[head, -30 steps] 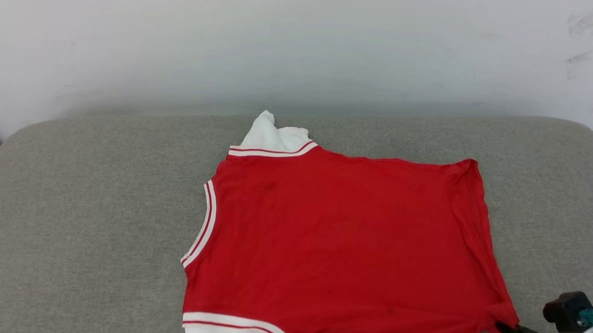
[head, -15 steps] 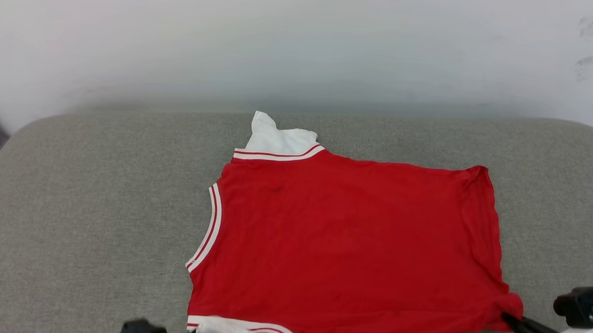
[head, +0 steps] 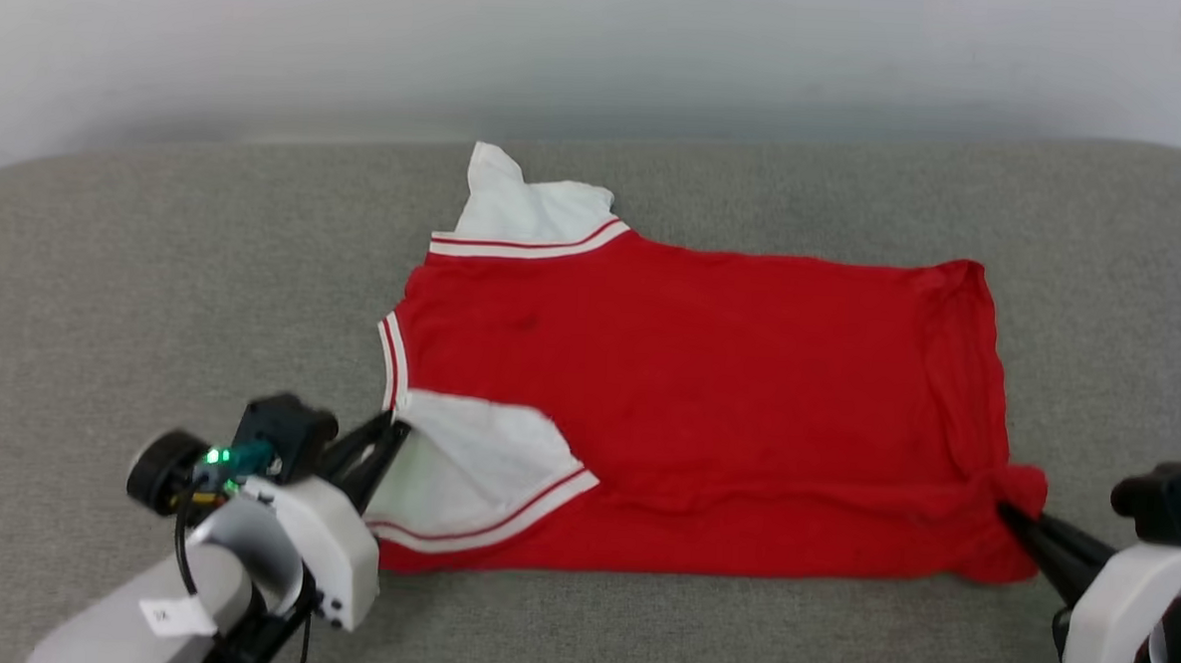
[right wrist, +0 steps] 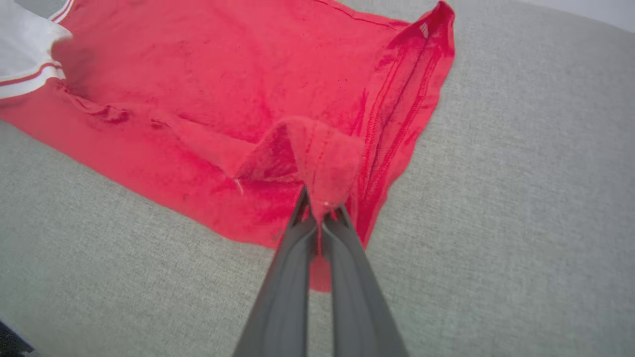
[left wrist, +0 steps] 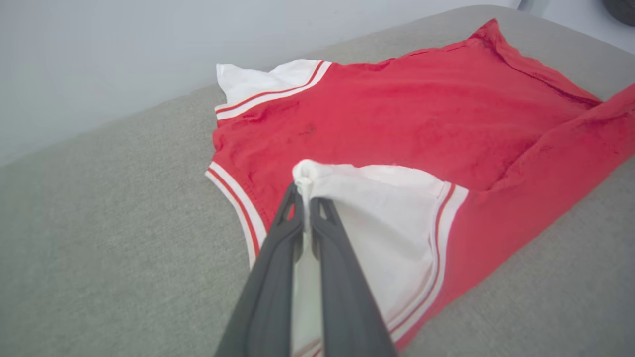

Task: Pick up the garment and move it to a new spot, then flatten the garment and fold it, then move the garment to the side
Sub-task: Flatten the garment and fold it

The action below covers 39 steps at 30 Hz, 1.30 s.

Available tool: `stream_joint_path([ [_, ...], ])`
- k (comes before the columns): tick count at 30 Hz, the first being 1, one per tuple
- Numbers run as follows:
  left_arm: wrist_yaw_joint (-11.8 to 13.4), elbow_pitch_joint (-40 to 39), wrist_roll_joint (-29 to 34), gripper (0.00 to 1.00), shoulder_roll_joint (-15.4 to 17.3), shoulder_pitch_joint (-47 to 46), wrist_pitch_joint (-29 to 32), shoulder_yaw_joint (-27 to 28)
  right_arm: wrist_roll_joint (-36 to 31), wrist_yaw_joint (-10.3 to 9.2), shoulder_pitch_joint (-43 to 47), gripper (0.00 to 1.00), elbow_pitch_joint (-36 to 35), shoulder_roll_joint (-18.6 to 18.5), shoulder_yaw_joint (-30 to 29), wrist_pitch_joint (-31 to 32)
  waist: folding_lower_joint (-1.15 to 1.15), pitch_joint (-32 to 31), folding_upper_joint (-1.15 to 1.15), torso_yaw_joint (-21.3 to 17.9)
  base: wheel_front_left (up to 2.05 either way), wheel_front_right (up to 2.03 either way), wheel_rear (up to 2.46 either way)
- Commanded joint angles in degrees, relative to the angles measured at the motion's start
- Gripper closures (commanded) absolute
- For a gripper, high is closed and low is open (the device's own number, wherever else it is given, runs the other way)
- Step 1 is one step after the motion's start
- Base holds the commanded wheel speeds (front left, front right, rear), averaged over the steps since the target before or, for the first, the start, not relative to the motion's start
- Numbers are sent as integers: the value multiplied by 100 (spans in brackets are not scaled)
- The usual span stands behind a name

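The garment (head: 708, 377), a red T-shirt with white sleeves and striped trim, lies spread on a grey cushioned surface, plain side up. My left gripper (head: 399, 431) is shut on the near white sleeve (left wrist: 377, 218) and has lifted it over the red body. The dark fingers (left wrist: 317, 248) pinch the sleeve's tip. My right gripper (head: 1009, 511) is shut on the near hem corner (right wrist: 322, 163), raised and curled inward. The near edge of the garment (right wrist: 149, 163) is folding over. The far white sleeve (head: 516, 209) lies flat at the back.
The grey cushioned surface (head: 154, 283) spreads wide to the left and right of the garment and ends at a pale wall (head: 603, 43) behind. Its rounded corners show at the far left and far right.
The head camera has tilted down, so the scene sits higher. My left gripper has come into view holding the near sleeve, and both grippers have carried the near edge toward the back.
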Motion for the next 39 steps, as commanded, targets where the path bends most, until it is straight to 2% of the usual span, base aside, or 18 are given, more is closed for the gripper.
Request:
stream_joint_path([
  [1,-91,155,54,100,-67,-242,14,14,-56,-4,-178,100,-20,63,-81,36,-1,266,0,-92,0,0,0],
  [6,-338,740,181,100,-247,-804,-3,36,-174,-4,-563,100,111,234,-150,137,-1,697,0,-185,0,0,0],
  [13,-563,1694,228,100,-478,-1252,-139,51,-233,-4,-1087,100,651,437,-61,53,-1,1141,0,-230,0,0,0],
  [21,-963,2644,138,100,-899,-1378,-214,-109,-87,-4,-1353,100,1124,482,340,66,-1,1178,0,-231,0,0,0],
  [22,-991,2730,112,100,-952,-1377,-251,-88,-51,-4,-1368,74,1153,466,387,58,-1,1149,0,-230,0,0,0],
  [23,-1014,2804,110,100,-987,-1385,-281,-92,-17,-4,-1388,28,1173,449,431,66,-1,1109,0,-228,0,0,0],
  [24,-1036,2877,116,45,-1004,-1398,-297,-107,18,-4,-1408,0,1170,419,447,21,-1,1063,0,-219,0,0,0],
  [25,-1027,2944,142,0,-1014,-1430,-336,-107,60,-4,-1418,0,1161,380,455,-5,-1,1015,0,-204,0,0,0],
  [29,-1063,3025,141,0,-1026,-1574,-406,-62,175,-4,-1334,0,1002,193,478,-61,-1,772,0,-135,0,0,0],
  [34,-1128,2862,9,0,-872,-1706,-332,40,300,-4,-1170,0,786,-21,449,72,-1,529,0,-75,0,0,0],
  [36,-1155,2720,-108,0,-776,-1782,-158,117,362,-4,-1122,0,668,-109,412,176,-1,445,0,-61,0,0,0],
  [39,-1228,2466,-328,0,-601,-1900,503,82,388,-4,-1012,0,509,-203,384,337,-1,343,0,-33,0,0,0],
])
